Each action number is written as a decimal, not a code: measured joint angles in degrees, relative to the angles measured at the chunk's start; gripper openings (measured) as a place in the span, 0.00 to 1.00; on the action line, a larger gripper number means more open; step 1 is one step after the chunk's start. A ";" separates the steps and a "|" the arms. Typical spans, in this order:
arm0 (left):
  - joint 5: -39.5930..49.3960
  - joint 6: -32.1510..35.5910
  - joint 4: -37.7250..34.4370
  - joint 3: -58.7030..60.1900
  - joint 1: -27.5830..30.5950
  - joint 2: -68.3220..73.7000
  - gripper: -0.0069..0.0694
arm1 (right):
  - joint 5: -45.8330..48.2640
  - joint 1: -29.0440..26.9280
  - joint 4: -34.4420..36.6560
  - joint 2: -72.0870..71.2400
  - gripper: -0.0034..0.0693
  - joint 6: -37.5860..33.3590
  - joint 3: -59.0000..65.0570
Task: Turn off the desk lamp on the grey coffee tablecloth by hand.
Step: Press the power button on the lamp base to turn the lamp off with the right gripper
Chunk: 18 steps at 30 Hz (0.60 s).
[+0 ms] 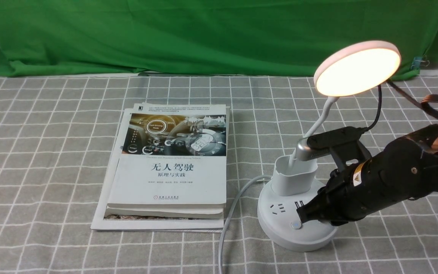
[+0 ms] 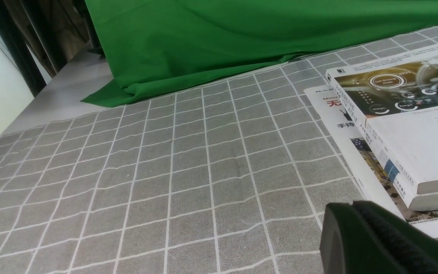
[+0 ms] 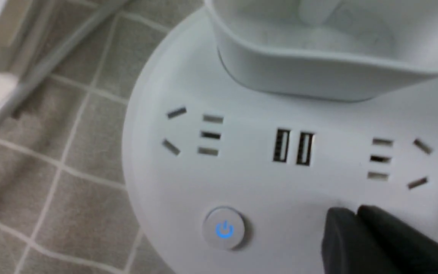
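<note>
At desk lamp [image 1: 280, 226] base edge, closed right pincer [image 1: 302, 218]

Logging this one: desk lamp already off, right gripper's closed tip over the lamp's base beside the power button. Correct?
No. The desk lamp is on: its disc head glows in the front view. The rest holds: the right gripper is closed over the base, beside the power button.

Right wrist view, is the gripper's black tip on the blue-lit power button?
No, the right gripper sits off to one side of the power button on the desk lamp base, with bare white plastic between them.
</note>
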 joint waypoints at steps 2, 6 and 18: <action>0.00 0.00 0.00 0.00 0.00 0.00 0.09 | -0.20 0.00 0.06 0.77 0.16 0.00 -0.52; 0.00 0.00 0.00 0.00 0.00 0.00 0.09 | -0.20 0.00 0.06 0.98 0.16 0.00 -0.88; 0.00 0.00 0.00 0.00 0.00 0.00 0.09 | 2.81 0.00 0.23 -0.60 0.17 0.00 -2.69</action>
